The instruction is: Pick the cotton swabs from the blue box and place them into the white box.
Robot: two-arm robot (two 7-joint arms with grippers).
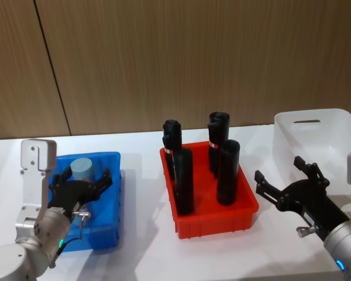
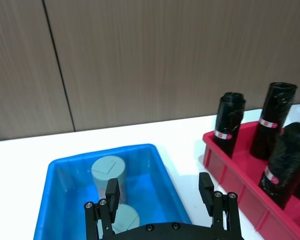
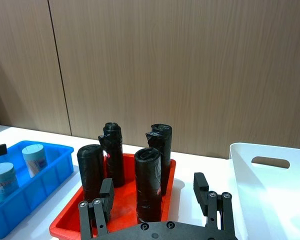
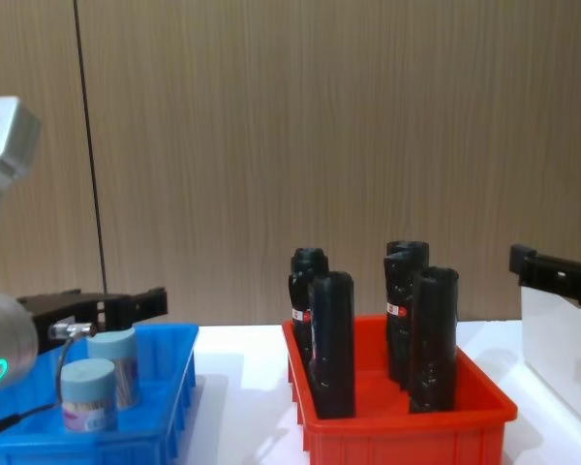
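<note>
Bright even indoor light; soft faint shadows.

- blue box (image 1: 108, 225) and red bin (image 1: 222, 222) — glossy moulded plastic
- white box (image 1: 292, 146) — smooth, translucent plastic
- cotton swabs (image 4: 87, 395) — clear plastic jars, matt lids
- black rolls (image 1: 183, 181) — crinkled, faintly shiny film
- wall (image 1: 193, 58) — matt wood grain

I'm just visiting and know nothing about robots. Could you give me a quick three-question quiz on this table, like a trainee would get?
1. How many cotton swab jars stand in the blue box?
2. True or false: the left gripper, over the blue box, and the right gripper, beside the white box, both have their fingers shut.
3. What sits between the blue box and the white box? A) a red bin of black cylinders; B) a wire basket; C) a stack of plates.
Key: 1) two. 2) False: both are open. 3) A.
</note>
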